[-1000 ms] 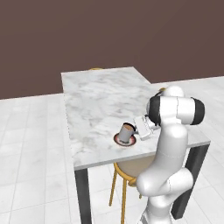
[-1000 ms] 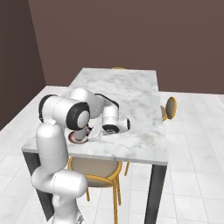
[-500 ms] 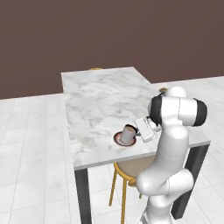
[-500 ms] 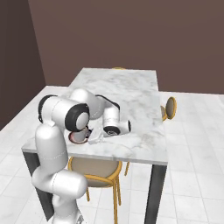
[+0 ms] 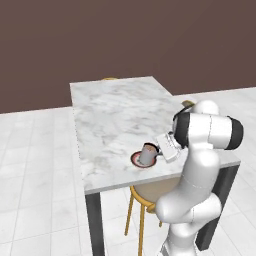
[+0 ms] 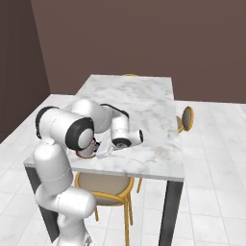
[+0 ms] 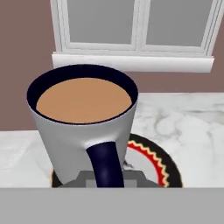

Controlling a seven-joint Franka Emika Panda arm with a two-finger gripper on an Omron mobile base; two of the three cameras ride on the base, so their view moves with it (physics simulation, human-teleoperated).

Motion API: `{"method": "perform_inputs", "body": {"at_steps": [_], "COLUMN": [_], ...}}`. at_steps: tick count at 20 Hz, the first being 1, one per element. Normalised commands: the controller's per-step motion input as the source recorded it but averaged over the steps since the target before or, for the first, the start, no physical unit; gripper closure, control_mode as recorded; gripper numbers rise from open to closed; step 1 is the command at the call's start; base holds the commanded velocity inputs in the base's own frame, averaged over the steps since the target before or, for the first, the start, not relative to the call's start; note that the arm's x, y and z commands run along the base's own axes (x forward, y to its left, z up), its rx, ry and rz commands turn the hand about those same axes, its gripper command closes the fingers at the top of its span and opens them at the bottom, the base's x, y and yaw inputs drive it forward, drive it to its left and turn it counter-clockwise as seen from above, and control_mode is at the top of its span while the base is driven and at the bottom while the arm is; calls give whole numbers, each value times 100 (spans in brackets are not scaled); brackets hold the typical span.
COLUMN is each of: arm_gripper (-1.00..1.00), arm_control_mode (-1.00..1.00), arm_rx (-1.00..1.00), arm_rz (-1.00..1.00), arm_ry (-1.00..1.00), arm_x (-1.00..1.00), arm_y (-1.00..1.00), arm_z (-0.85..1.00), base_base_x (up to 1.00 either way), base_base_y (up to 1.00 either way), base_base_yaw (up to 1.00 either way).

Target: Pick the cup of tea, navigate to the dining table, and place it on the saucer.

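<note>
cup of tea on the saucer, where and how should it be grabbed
By its dark handle, coming in level from the cup's right side. The cup is full but tilted over the saucer, handle pointing toward the pincer, which is shut on it.

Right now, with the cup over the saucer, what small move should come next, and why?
Probably tip the cup upright first, still gripped: the cup of tea is still tilted over the saucer on the dining table, its handle clamped. Whether it fully rests there is unclear.

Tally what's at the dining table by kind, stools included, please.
Cup of tea: 1
Saucer: 1
Dining table: 1
Stools: 3 (near edge, right side, far end)
Total: 6
</note>
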Motion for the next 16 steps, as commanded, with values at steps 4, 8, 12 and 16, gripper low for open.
{"method": "perform_inputs", "body": {"at_steps": [4, 8, 12, 16], "arm_gripper": [100, 100, 100, 100], "arm_control_mode": [-100, -100, -100, -100], "arm_rx": [-12, -13, -7, -3], "arm_rz": [0, 0, 0, 0], "arm_ry": [0, 0, 0, 1], "arm_x": [4, 0, 0, 7], "arm_y": [3, 8, 4, 1], "arm_z": [32, 13, 0, 0], "base_base_x": [0, 0, 0, 0], "base_base_y": [0, 0, 0, 0], "base_base_yaw": [0, 0, 0, 0]}}
